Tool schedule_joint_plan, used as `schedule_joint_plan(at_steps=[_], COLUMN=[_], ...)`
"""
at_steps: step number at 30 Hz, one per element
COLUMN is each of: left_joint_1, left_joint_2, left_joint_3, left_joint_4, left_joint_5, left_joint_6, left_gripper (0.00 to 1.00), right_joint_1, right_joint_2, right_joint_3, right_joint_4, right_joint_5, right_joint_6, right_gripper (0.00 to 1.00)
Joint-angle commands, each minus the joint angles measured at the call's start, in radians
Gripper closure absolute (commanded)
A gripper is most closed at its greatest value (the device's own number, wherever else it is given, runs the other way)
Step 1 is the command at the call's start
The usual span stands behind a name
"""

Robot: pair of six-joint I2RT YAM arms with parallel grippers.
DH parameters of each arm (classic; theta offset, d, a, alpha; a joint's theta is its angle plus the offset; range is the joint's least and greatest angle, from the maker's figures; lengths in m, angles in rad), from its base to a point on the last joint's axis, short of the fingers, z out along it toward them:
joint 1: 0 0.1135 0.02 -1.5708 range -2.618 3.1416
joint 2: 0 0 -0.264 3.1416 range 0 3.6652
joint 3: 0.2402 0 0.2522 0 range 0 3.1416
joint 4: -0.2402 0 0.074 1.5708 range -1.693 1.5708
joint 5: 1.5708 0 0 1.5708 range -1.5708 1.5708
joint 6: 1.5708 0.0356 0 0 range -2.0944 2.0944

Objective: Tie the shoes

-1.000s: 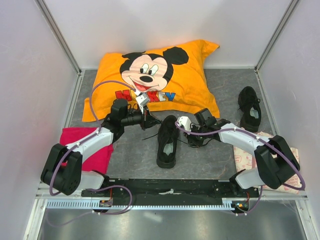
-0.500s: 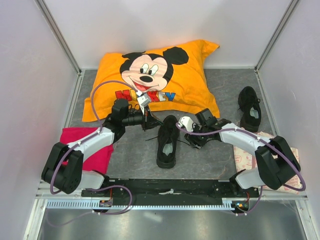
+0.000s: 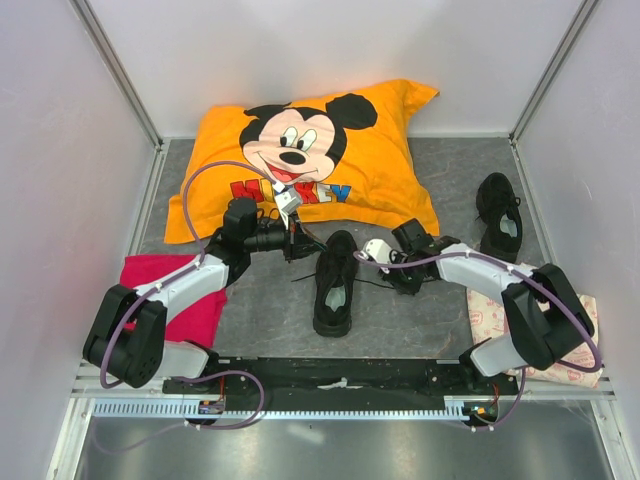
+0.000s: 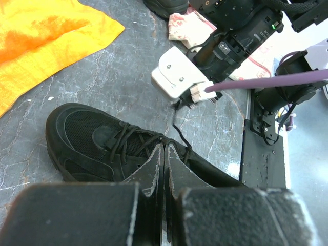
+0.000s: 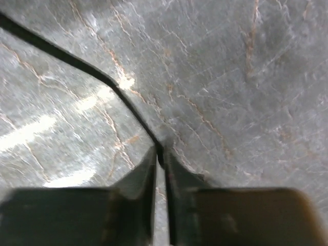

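The job looks to be in its early stage: the near shoe (image 3: 335,285) lies in the middle of the table (image 3: 265,320) between the two arms, toe toward the orange pillow (image 3: 330,150). Its laces are threaded through the eyelets but loose, with no bow or knot that I can make out. The second shoe (image 3: 500,215) sits well apart near the right wall, and its laces are too small in the overhead view to judge. So by my reading both shoes are left to tie, and the work in hand is gathering the free ends of the near one. The right gripper (image 5: 160,154) is down at the table just to the right of that shoe, its arm folded low with the forearm reaching in from the right. Its jaws are drawn nearly together on a thin black lace (image 5: 105,78), which runs away across the stone-patterned surface — a pinch, as far as the wrist view shows. The left gripper (image 4: 164,169) hangs just beyond the shoe's left side, near the pillow's edge, and looks down over the toe and eyelets. Its arm stretches forward from its base past a red cloth (image 3: 180,300). Its jaws are pressed fully together, but whether a lace end is caught between them I cannot tell.
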Motion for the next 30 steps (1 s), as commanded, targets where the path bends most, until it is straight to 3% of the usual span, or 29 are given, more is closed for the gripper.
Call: schedule_joint_plan(at_steps=[1,6,11,17,23,26,27,30], left_joint_1=[-0.002,-0.001,-0.002,-0.002,-0.002,-0.002,-0.001,-0.001], left_joint_2=[-0.007,-0.021,-0.02,-0.009,-0.026,-0.036,-0.036,-0.038], left_joint_3=[0.004,-0.005,-0.014,-0.019,-0.033,-0.037,-0.037,-0.037], left_joint_4=[0.043,0.041,0.073,0.108,0.113,0.105,0.098,0.092], left_joint_5=[0.047,0.056,0.065,0.067,0.051,0.048,0.047,0.045], left_joint_6=[0.031,0.049,0.041,0.035,0.052,0.061,0.064,0.075], left_gripper=[0.98,0.98,0.98,0.98,0.99,0.99,0.99,0.98], right_joint_1=[-0.034,-0.132,-0.151,-0.033,0.087,0.095,0.088,0.04], right_joint_2=[0.016,0.004,0.085,0.311,0.466,0.475,0.463,0.411], right_joint_3=[0.063,0.26,0.512,0.795,0.962,0.976,0.973,0.935], right_joint_4=[-0.042,-0.045,0.01,0.045,0.032,-0.046,-0.069,-0.125], right_joint_5=[0.023,0.006,-0.064,-0.178,-0.287,-0.327,-0.324,-0.338], right_joint_6=[-0.007,0.045,0.106,0.215,0.275,0.261,0.237,0.239], right_gripper=[1.0,1.0,1.0,1.0,1.0,0.7,0.55,0.47])
